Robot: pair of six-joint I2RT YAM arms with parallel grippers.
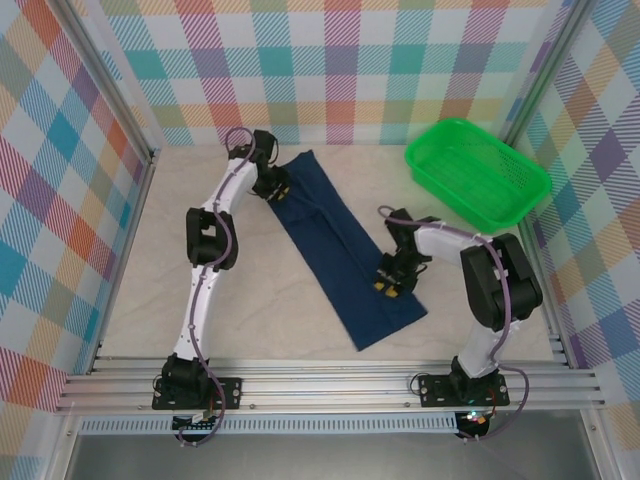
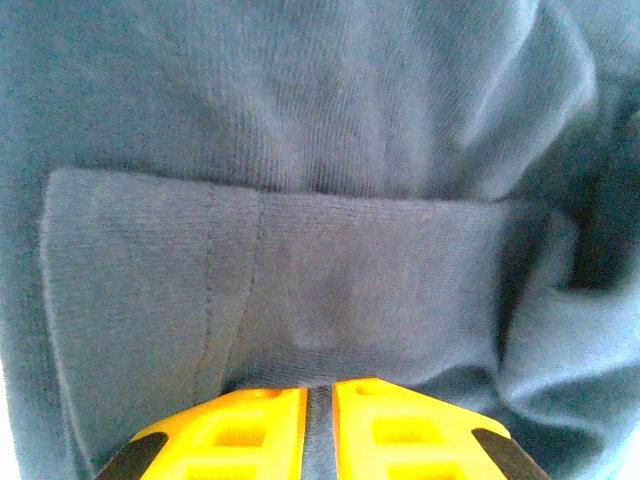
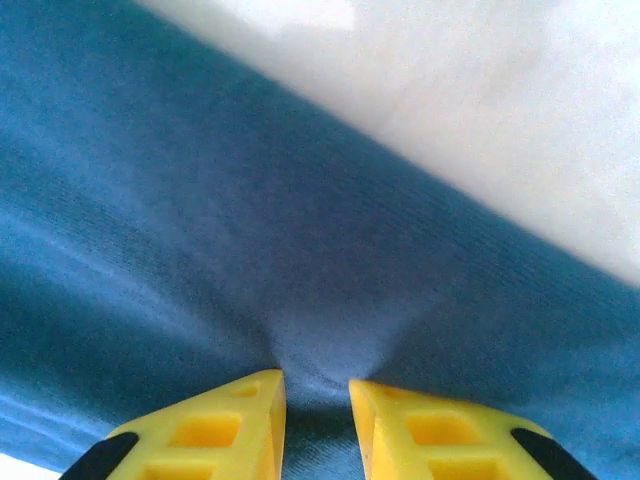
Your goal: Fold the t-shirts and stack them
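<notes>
The navy t-shirt [image 1: 340, 250] lies on the table as a long narrow strip, running diagonally from far left to near right. My left gripper [image 1: 275, 190] is at the strip's far end. In the left wrist view its yellow fingers [image 2: 250, 430] stand almost together, pinching a fold of the t-shirt [image 2: 330, 260] in the thin gap of the left gripper [image 2: 320, 390]. My right gripper [image 1: 388, 285] is down on the strip's right edge near its near end. In the right wrist view the t-shirt [image 3: 250, 250] puckers up between the jaws of the right gripper [image 3: 317, 385].
A green plastic basket [image 1: 543, 186] stands at the far right, by the wall. Bare pale table [image 1: 150, 300] lies left of the strip and between strip and basket [image 3: 500, 120]. Checked walls enclose the table on three sides.
</notes>
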